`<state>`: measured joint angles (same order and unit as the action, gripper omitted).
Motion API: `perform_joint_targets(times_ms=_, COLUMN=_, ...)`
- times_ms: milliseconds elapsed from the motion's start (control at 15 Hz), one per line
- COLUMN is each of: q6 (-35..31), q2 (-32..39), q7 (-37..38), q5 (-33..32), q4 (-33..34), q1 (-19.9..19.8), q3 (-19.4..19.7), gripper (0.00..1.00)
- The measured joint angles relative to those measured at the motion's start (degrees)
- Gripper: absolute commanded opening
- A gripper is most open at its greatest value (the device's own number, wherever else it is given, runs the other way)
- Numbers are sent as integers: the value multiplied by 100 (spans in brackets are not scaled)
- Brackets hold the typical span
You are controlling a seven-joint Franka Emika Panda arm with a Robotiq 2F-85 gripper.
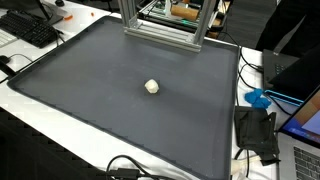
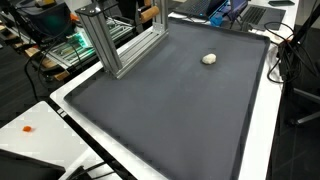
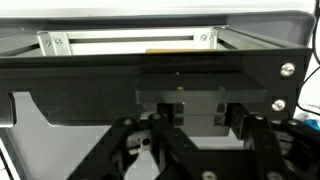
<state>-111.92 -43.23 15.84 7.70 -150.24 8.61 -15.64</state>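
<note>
- The mat point(image 1: 90, 110) is left open over nearly its whole surface. Only a small ball point(image 1: 151, 86) is seen on it, with free room on every side.
- One edge of the mat is taken up by a metal frame point(image 2: 120, 40). That side is barred by its posts and rails, which stand well apart from the ball.
- In the wrist view, the way ahead of the gripper point(image 3: 198, 125) is closed by a rail point(image 3: 130, 42) and a black plate point(image 3: 90, 75) close before it.
- Beyond the mat's rim, the table is crowded by a keyboard point(image 1: 30, 28), cables point(image 1: 246, 68), a black box point(image 1: 257, 133) and a laptop point(image 1: 305, 150).
</note>
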Motion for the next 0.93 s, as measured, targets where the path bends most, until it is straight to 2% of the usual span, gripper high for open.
perform_joint_targets(times_ms=467, q6=3, q2=0, q7=7, q5=-2, q4=0, q1=0, q3=0, gripper=34)
perform_joint_targets(times_ms=533, q6=4, q2=0, q7=7, q5=-2, q4=0, q1=0, q3=0, gripper=59)
perform_joint_targets(times_ms=600, q6=5, q2=0, q7=7, q5=-2, q4=0, q1=0, q3=0, gripper=64)
perform_joint_targets(times_ms=667, q6=6, q2=0, q7=7, q5=-2, q4=0, q1=0, q3=0, gripper=35)
perform_joint_targets(times_ms=800, q6=50, q2=1, q7=7, q5=-2, q4=-8, q1=0, q3=0, gripper=38)
perform_joint_targets(times_ms=933, q6=69, q2=2, q7=7, q5=17, q4=5, q1=11, q3=-1, gripper=32)
